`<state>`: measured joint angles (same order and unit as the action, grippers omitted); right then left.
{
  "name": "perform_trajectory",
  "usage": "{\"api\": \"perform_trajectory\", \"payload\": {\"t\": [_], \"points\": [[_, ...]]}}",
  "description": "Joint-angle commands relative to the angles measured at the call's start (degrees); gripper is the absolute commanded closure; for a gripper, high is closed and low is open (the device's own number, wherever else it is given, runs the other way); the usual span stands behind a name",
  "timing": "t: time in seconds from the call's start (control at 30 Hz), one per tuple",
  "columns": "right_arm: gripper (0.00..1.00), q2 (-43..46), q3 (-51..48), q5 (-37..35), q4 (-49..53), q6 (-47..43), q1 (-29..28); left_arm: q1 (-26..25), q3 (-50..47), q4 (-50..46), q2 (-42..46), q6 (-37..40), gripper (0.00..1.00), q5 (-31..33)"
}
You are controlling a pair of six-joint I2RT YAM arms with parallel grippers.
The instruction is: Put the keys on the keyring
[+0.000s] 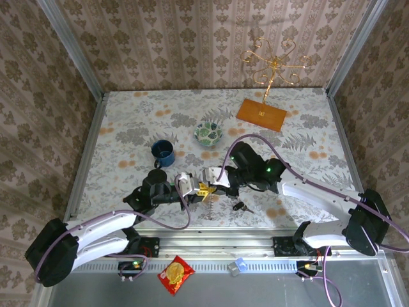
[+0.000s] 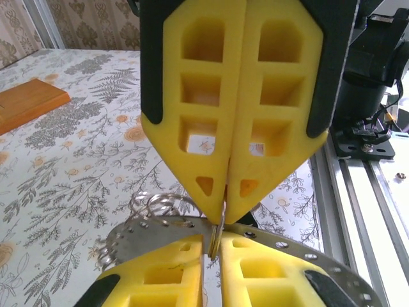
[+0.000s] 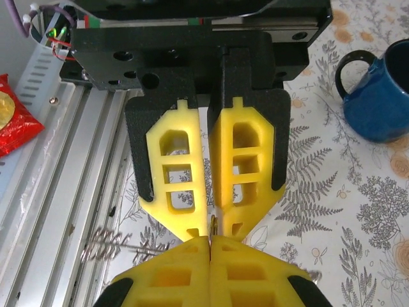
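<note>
My left gripper (image 1: 199, 187) and right gripper (image 1: 215, 181) meet tip to tip above the table's near middle. In the left wrist view my left gripper (image 2: 216, 248) is shut on a thin metal piece (image 2: 217, 235) seen edge-on. The right gripper (image 2: 227, 199) pinches that piece from above. The keyring (image 2: 156, 229), a flat grey band with small holes, curves behind my left fingertips. A coil of wire loops (image 2: 153, 203) sits at its rim. The black-headed key (image 1: 241, 206) lies on the table by the right arm. I cannot make out the green-headed key.
A blue mug (image 1: 163, 152) and a green-patterned bowl (image 1: 208, 133) stand behind the grippers. An orange board (image 1: 261, 115) and a gold wire stand (image 1: 271, 64) are at the back right. A red packet (image 1: 176, 275) lies on the rail in front.
</note>
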<state>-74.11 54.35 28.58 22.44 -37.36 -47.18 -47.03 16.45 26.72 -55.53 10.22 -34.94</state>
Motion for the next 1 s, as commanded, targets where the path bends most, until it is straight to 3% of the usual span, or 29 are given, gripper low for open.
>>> {"api": "perform_trajectory", "payload": {"t": [0.0, 0.13, 0.33, 0.43, 0.53, 0.67, 0.97], "points": [[1.0, -1.02, 2.46, -1.48, 2.1, -2.19, -0.88, 0.53, 2.53, -1.4, 0.39, 1.38, 0.85, -1.54], [1.0, -1.36, 2.87, -1.6, 2.35, -2.17, -0.98, 0.61, 2.62, -1.76, 0.5, 1.65, 0.87, -1.54], [1.0, -1.1, 2.29, -0.17, 2.31, -1.29, -1.11, 0.71, 2.87, -0.92, -0.01, 1.74, 1.0, -3.57], [0.79, 1.59, -1.08, 0.32, -2.77, 2.63, 0.27, 0.74, 2.24, 0.22, -0.24, 1.32, 1.0, -3.82], [0.71, 6.28, -7.12, 3.47, -11.04, 8.59, 3.74, 0.71, 0.85, 2.82, -0.11, 0.03, 1.0, -3.82], [0.69, 10.19, -13.65, 4.12, -19.17, 14.02, 4.7, 0.71, -0.88, 7.26, -0.34, -1.56, 1.0, -3.87], [0.7, 10.34, -17.41, 4.65, -25.44, 18.49, 3.54, 0.65, -1.81, 10.43, -1.42, -3.08, 1.0, -4.87]]}}
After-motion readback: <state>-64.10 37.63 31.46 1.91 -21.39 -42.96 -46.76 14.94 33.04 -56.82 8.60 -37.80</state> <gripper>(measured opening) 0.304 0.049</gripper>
